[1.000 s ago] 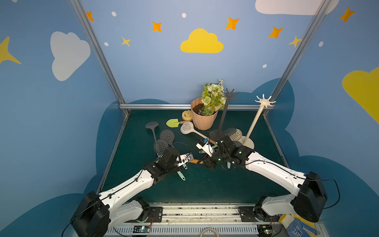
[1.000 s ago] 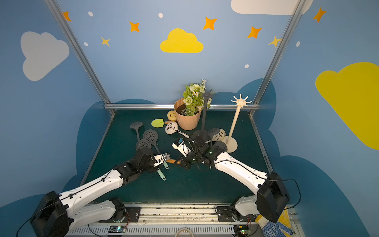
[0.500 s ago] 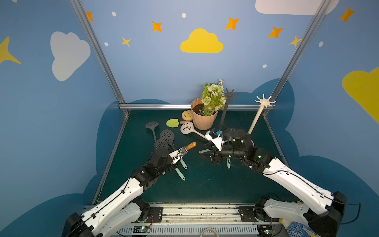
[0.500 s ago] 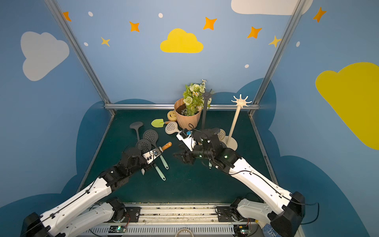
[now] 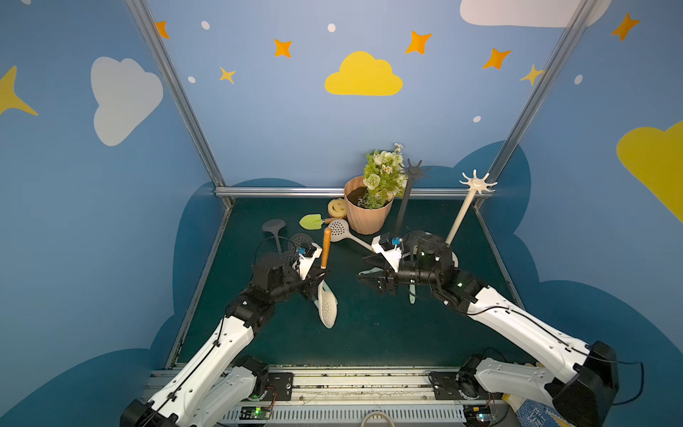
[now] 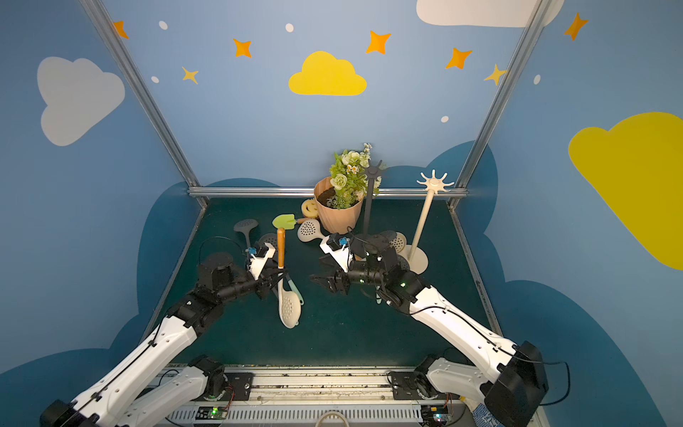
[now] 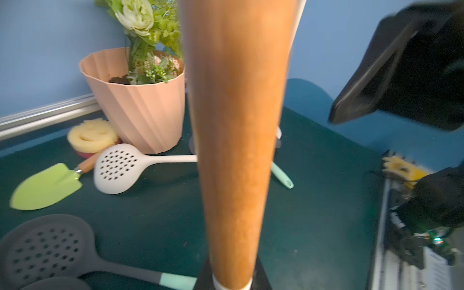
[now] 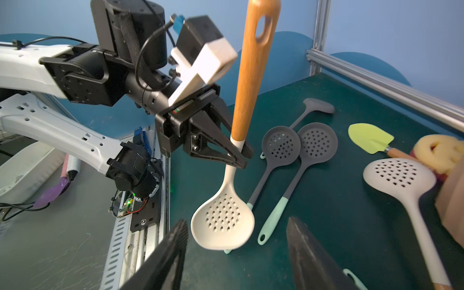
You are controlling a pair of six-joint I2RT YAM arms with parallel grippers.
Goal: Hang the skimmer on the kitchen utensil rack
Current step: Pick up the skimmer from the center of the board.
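Two claws out: left claw (image 8: 243, 157) pinches the white perforated skimmer with orange wooden handle (image 8: 223, 223) at its neck, hanging-hole end up, likely for hooking. Right claw (image 5: 365, 277) spread, empty. Cream hook-topped rack stand (image 5: 458, 218) stands well apart, far right.

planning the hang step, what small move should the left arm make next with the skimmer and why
Probably lift the skimmer higher toward the dark rack. The left gripper is shut on its neck, handle hole up, seemingly below the rack's hooks; the right gripper is open and empty.
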